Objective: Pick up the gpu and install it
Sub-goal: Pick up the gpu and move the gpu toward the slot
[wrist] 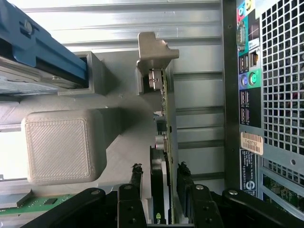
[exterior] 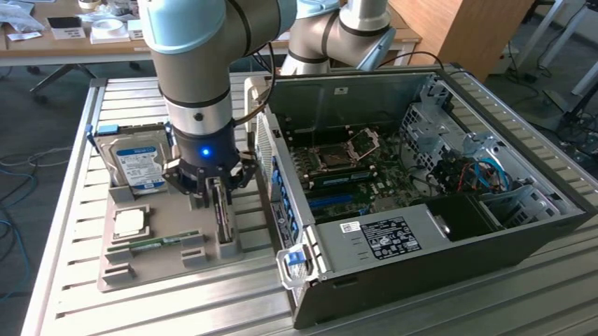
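The gpu (exterior: 223, 213) stands on its long edge in a slot of the grey holder (exterior: 154, 269), at the exterior view's left of the open PC case (exterior: 421, 189). In the wrist view the gpu (wrist: 164, 109) is edge-on, with green board, black cooler and metal bracket. My gripper (exterior: 217, 187) is straight above it. Its fingers (wrist: 137, 173) reach down on either side of the card, and a narrow gap shows on each side. The gripper (wrist: 159, 171) is open around the card.
The holder also carries a blue-labelled hard drive (exterior: 136, 164), a CPU (exterior: 131, 222) and a RAM stick (exterior: 159, 243). The case's rear panel (wrist: 247, 95) is close beside the card. The motherboard (exterior: 351, 164) lies exposed inside the case. All of this rests on a slatted metal table (exterior: 75, 210).
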Controlling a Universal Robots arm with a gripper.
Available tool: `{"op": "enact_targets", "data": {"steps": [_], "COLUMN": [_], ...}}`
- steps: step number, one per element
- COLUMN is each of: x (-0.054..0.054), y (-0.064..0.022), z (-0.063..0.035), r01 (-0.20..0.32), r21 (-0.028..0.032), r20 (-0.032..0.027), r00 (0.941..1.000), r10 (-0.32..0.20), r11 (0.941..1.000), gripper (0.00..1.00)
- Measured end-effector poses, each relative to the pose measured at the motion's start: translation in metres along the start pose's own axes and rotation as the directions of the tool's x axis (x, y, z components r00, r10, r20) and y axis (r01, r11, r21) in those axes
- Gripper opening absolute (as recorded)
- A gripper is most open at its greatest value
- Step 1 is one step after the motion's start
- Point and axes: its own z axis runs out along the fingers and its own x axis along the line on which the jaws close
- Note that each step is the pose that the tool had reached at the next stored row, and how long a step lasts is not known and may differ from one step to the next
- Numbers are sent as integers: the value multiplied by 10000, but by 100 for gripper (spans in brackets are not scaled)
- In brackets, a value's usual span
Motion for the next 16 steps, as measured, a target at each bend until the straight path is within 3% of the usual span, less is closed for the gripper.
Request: {"op": "enact_targets", "data": {"steps": [8, 9, 16], "x": [0, 0, 0], "y": [0, 0, 0], "z": [1, 1, 1], "r01": [-1, -1, -1], "r21": [-1, -1, -1], "r20": [1, 1, 1], "r00": [10000, 10000, 10000], "r10": [1, 1, 1], "r11": [10000, 10000, 10000], "gripper": [42, 35, 35]}}
